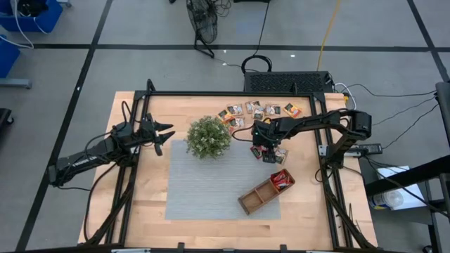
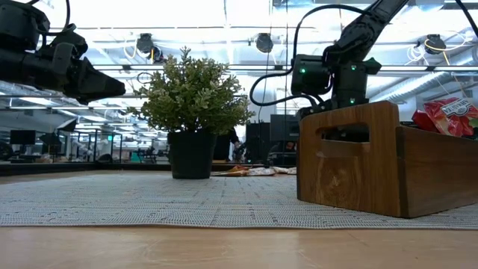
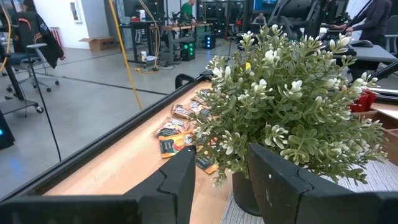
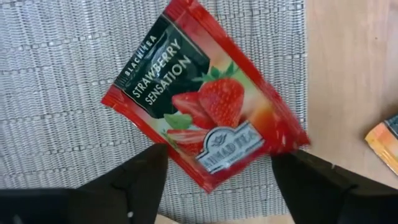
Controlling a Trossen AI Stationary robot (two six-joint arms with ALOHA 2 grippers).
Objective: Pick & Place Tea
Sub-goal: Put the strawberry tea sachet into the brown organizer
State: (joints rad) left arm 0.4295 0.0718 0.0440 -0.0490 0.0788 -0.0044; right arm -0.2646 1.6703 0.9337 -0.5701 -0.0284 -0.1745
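A red strawberry tea sachet [image 4: 205,106] lies flat on the grey mat [image 1: 204,183], near the mat's right edge. My right gripper [image 4: 217,180] hangs over it, pointing steeply down and open. One finger stands on each side of the sachet's near corner; I cannot tell whether they touch it. More tea sachets [image 1: 256,110] lie scattered on the wood near the table's far edge. Red ones [image 1: 283,178] fill one end compartment of the wooden tray [image 1: 266,191]. My left gripper [image 1: 165,135] waits open and level, left of the plant [image 1: 208,136].
The potted plant [image 2: 193,101] stands on the mat's far left part, between the two arms. The tray [image 2: 373,161] lies askew on the mat's near right corner, close to my right gripper. An orange sachet [image 4: 385,140] lies on the wood just right of the mat.
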